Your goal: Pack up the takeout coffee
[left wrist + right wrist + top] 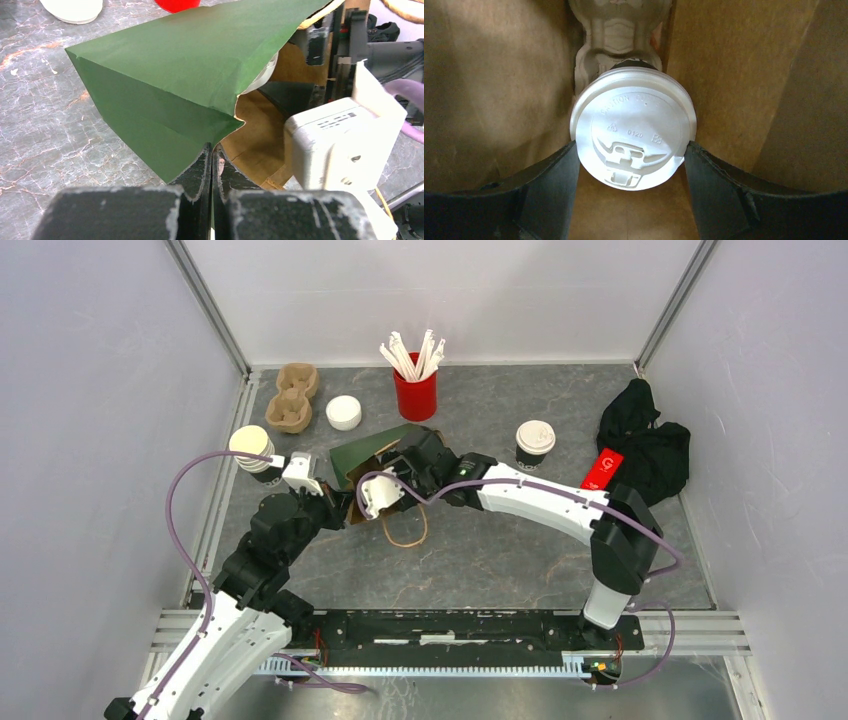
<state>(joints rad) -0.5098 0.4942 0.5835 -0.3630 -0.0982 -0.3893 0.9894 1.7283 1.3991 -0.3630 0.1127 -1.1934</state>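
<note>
Right gripper (pixel 630 150) around cup (pixel 633 117), inside bag (pixel 749 75)

Quick materials rundown. The bag (pixel 165 85) is matt paper, dark green outside with crisp creases, and plain brown kraft inside that looks a bit fibrous. The lidded cup (pixel 634 130) has a smooth white plastic lid with a soft sheen and raised lettering. The tray (pixel 616 30) at 12 o'clock from it is pale moulded pulp, kinda rough. The left gripper (pixel 212 150) has matt black fingers that look like plastic, with edges scuffed whitish. The table (pixel 45 115) is a smooth grey marble-look top with rusty veins. Seen from overhead, it carries a glossy red plastic holder (pixel 415 395) at 12 o'clock, a brown pulp carrier (pixel 293 397) at 11 and crumpled black cloth (pixel 645 445) at 2.
</note>
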